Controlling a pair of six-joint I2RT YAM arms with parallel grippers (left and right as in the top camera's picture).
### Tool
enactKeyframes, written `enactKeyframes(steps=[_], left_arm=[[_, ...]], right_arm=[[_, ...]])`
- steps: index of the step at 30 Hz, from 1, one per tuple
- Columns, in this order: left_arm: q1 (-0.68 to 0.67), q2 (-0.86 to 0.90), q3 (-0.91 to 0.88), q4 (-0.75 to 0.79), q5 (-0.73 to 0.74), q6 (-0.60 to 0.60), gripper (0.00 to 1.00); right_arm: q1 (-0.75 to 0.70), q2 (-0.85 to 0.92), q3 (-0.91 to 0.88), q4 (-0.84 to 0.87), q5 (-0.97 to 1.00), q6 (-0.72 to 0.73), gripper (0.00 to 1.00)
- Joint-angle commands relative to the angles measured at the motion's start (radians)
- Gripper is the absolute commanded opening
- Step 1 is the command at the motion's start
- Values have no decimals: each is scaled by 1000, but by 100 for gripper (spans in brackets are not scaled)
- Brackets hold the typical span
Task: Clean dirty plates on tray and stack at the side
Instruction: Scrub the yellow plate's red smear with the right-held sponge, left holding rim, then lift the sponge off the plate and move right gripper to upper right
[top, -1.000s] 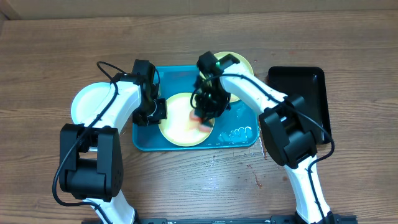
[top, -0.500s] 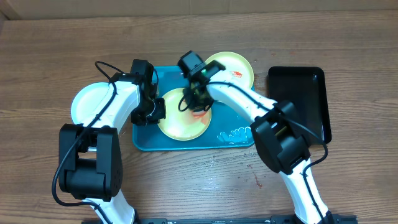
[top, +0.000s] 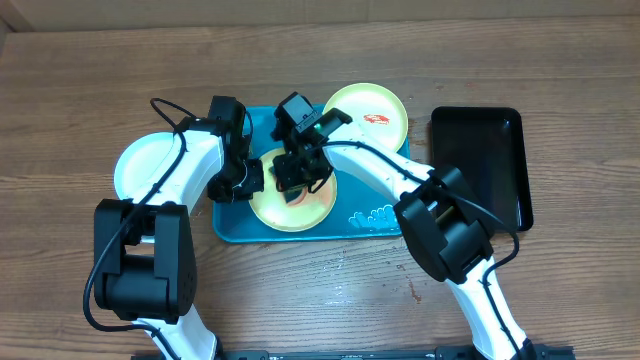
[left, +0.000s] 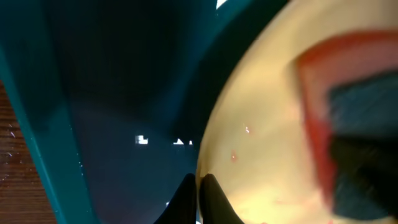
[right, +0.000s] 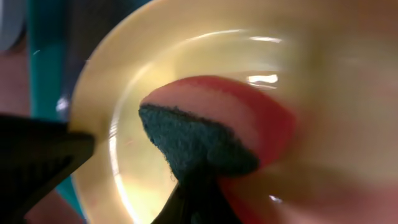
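**Yellow-green plate being scrubbed in the tray, held at its left rim**

We see one yellow-green plate (top: 300, 215) lying in the turquoise tray (top: 232, 218), toward its left half. The tray sits mid-table, a little nearer the far edge than the near one. In the wrist views the plate's centre looks pale and glossy.

A second yellow-green plate (top: 366, 112) lies at the tray's far right corner, overlapping the rim, with a red smear on its face. A white plate (top: 140, 165) rests on the wooden table (top: 300, 300) just left of the tray, toward the left edge. A black tray (top: 480, 160) stands apart toward the right edge. Near the turquoise tray's near right corner there is a patch of white droplets or foam (top: 380, 215). Both arms reach over the tray and hide much of the plate between them.

The left gripper (top: 247, 180) is at the plate's left rim. Its wrist view shows the two fingertips almost together, and the rim seems to be pinched between them. The right gripper (top: 300, 185) is over the plate's middle. Its fingers are closed tightly on a sponge (right: 205, 130) with a red body and a dark green scouring layer. The sponge is pressed against the plate's inner face, close to the left gripper.
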Motion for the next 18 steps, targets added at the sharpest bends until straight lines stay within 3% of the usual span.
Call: enactKeyframes(steps=[1, 18], left_arm=[[-7, 7, 10, 5, 39, 24, 4], [-3, 7, 10, 6, 37, 24, 4]], right_arm=[[30, 46, -21, -13, -183, -5, 4], [-95, 17, 47, -170, -287, -110, 4]])
